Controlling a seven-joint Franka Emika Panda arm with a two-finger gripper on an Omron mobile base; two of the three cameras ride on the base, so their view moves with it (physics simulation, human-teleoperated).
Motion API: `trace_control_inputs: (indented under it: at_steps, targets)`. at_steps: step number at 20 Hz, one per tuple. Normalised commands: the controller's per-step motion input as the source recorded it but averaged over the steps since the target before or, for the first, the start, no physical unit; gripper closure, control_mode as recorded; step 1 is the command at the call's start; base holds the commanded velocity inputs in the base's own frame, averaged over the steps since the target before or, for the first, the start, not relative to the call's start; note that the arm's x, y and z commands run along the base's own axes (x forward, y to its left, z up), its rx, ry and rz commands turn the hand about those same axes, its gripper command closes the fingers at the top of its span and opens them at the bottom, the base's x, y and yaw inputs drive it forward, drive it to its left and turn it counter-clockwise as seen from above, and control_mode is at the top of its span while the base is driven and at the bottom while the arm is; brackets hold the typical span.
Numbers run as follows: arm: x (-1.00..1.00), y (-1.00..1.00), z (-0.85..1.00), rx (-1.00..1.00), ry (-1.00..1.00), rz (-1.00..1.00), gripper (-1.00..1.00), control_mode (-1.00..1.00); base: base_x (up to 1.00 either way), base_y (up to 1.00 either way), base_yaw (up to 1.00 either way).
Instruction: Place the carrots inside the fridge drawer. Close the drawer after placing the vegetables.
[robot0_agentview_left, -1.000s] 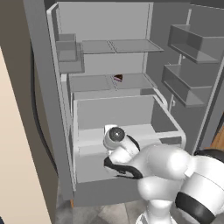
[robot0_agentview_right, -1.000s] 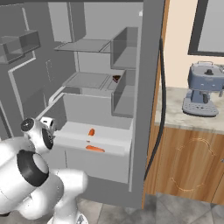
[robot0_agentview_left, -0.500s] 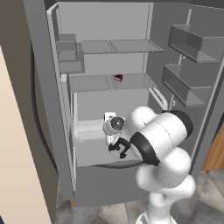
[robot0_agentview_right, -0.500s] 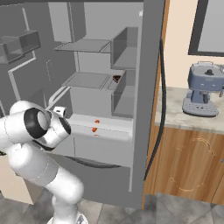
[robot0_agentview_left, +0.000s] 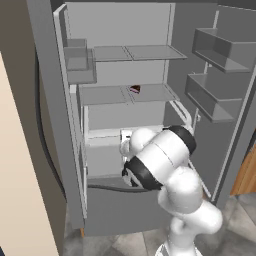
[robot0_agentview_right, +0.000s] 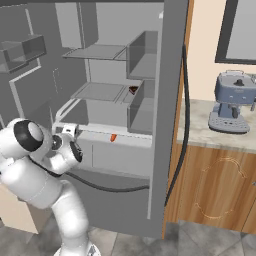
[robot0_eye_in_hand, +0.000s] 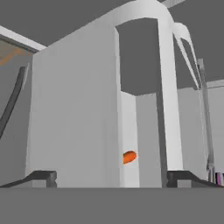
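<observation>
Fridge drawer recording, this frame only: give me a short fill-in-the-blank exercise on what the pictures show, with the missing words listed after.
1. The orange carrot tip peeks over the white rim of the pale grey fridge drawer, which is pushed nearly ____.
2. The blue-grey coffee machine stands on the counter to the ____ of the fridge.
3. In the hand view, the gripper has its two dark fingertips set wide ____.
4. A small dark red item lies on a flat grey ____ above the drawer.

Missing words: shut; right; apart; shelf
</observation>
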Motion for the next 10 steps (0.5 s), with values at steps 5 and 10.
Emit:
trace_control_inputs:
  at_steps: [5,10]
  targets:
    - [-0.75,0.0,0.41,0.0,-0.02,-0.07,-1.0,-1.0,0.0,0.0,0.0]
    - [-0.01,0.0,0.94,0.0,0.03,-0.07,-1.0,-1.0,0.0,0.0,0.0]
